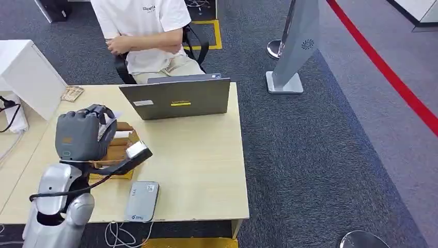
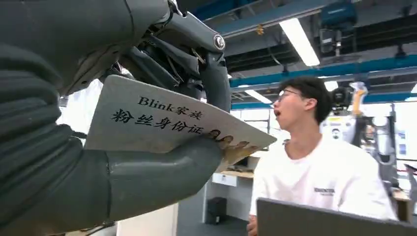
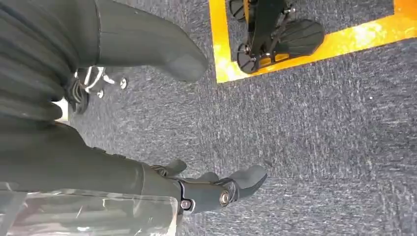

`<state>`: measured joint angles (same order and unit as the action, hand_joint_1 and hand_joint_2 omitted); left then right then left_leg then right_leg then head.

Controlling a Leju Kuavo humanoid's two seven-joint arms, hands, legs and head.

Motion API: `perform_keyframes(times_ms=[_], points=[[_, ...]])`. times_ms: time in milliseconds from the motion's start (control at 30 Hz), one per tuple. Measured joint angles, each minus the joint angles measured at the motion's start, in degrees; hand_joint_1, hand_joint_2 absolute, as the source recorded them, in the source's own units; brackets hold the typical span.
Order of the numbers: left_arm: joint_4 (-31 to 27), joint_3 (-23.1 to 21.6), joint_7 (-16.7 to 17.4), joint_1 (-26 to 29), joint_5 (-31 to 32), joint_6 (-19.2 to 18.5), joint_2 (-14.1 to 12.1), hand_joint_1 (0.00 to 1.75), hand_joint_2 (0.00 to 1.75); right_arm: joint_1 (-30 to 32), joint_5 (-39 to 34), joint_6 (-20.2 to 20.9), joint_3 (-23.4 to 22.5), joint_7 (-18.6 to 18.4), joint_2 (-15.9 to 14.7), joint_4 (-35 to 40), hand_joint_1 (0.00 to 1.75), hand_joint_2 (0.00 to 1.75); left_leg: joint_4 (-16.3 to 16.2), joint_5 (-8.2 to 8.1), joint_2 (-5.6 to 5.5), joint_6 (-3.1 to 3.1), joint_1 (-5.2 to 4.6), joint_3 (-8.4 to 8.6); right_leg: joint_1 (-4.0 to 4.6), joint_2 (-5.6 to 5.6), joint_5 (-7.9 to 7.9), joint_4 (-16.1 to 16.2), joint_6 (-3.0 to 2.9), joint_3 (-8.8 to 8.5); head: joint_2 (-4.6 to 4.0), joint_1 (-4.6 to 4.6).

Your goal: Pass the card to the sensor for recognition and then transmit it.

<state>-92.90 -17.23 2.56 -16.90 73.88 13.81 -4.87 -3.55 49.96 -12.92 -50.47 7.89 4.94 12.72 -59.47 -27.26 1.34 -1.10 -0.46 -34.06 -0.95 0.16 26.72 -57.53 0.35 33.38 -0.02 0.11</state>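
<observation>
Card (image 2: 162,123) sits pinched between the left hand's (image 1: 80,135) thick thumb and dark fingers (image 2: 216,73); the right hand (image 3: 147,123) hangs with fingers apart, holding nothing.

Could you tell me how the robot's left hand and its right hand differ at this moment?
The left robot hand is raised over the wooden desk and pinches a white printed card between thumb and fingers; the right robot hand holds nothing. The left one faces the seated person, while the right one hangs above grey carpet, fingers apart. Both wear the same grey ribbed cover.
</observation>
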Motion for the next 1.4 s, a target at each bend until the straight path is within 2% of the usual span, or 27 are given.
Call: perform_keyframes(times_ms=[133, 267, 500, 733, 1000, 1400], points=[[-4.41, -1.94, -0.02, 4.97, 0.13, -0.06, -0.77, 1.75, 1.75, 0.11, -0.55, -0.04, -1.27, 0.2, 0.13, 0.02, 0.0, 1.75, 0.01, 0.0, 0.0, 0.0, 0.0, 0.01, 0.0, -0.01, 0.01, 0.0, 0.0, 0.0, 0.0, 0.02], [-6.11, -2.9, 0.43, 9.49, 0.46, -0.02, -1.27, 1.75, 1.75, 0.12, -1.05, -0.26, -2.29, 0.31, 0.28, 0.04, 0.0, 1.75, 0.03, 0.0, 0.01, 0.0, 0.01, 0.02, 0.0, 0.0, 0.02, 0.0, 0.01, 0.0, 0.0, 0.0], [-6.29, -2.97, 0.77, 15.81, 0.18, -0.04, -1.22, 1.75, 1.75, 0.21, -1.11, -0.54, -3.67, 0.33, 0.52, 0.07, 0.0, 1.75, 0.03, -0.01, 0.0, -0.01, 0.0, 0.01, 0.0, -0.01, 0.04, 0.0, 0.04, -0.02, 0.0, 0.0], [-5.09, -2.97, 1.99, 22.45, -0.35, 0.46, -0.09, 1.75, 1.75, 0.25, -0.92, -0.72, -4.74, -0.06, 0.96, 0.09, 0.0, 1.75, 0.03, -0.02, -0.02, -0.02, 0.0, 0.0, 0.0, -0.03, 0.06, 0.01, 0.07, -0.02, 0.0, 0.0], [-2.03, -2.25, 3.45, 25.08, -1.72, 0.55, 1.35, 1.75, 1.75, 0.24, 0.37, -0.76, -4.81, -0.39, 1.38, 0.09, 0.0, 1.75, 0.03, -0.03, -0.03, -0.03, 0.0, -0.01, 0.0, -0.05, 0.07, 0.01, 0.08, -0.02, 0.0, 0.0], [2.37, 0.4, 3.78, 26.58, -2.91, 0.61, 2.91, 1.75, 1.75, 0.23, 1.81, -0.76, -5.7, -0.52, 1.42, 0.09, 0.0, 1.75, 0.03, -0.03, -0.04, -0.03, 0.0, -0.02, 0.0, -0.08, 0.07, 0.01, 0.08, -0.03, 0.0, 0.02]])
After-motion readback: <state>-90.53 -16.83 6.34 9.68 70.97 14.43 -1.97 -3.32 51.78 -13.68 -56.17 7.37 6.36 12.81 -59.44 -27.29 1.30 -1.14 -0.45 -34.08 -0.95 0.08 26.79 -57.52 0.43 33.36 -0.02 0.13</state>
